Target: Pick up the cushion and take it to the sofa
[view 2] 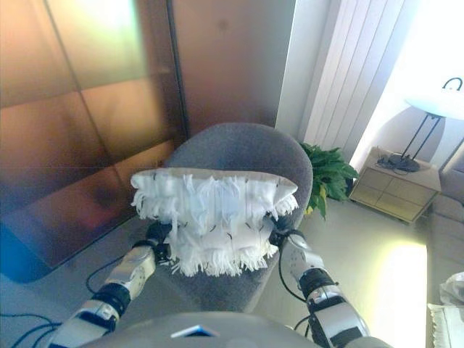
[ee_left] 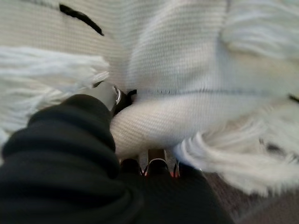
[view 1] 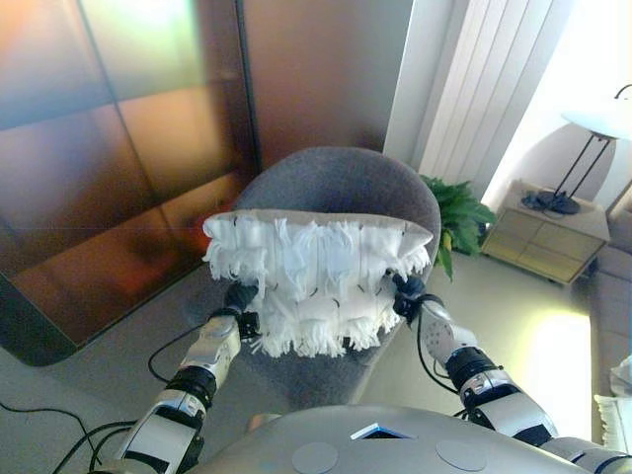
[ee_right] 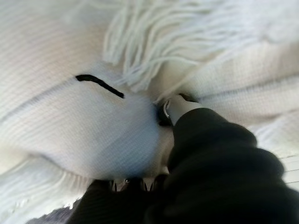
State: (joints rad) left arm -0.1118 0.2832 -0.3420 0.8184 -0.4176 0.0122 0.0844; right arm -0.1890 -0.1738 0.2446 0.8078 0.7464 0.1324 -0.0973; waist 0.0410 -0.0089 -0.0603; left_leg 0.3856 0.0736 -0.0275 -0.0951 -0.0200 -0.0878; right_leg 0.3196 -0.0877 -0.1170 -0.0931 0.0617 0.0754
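A white knitted cushion (view 1: 316,276) with long fringes and small black marks is held up between both hands, above the seat of a grey round-backed armchair (view 1: 336,183). My left hand (view 1: 240,301) grips its left edge and my right hand (view 1: 410,291) its right edge. In the left wrist view the thumb and fingers of the left hand (ee_left: 107,95) pinch a fold of the cushion (ee_left: 187,112). In the right wrist view the right hand (ee_right: 180,109) clamps the cushion (ee_right: 93,130) the same way. The fingertips are buried in the fabric.
A dark glossy panelled wall (view 1: 118,148) stands behind and to the left of the chair. A green plant (view 1: 459,212), a low cabinet (view 1: 548,237) and a lamp (view 1: 602,118) are at the right. A grey upholstered edge (view 1: 617,296) with a white fringed item (view 1: 614,405) shows far right.
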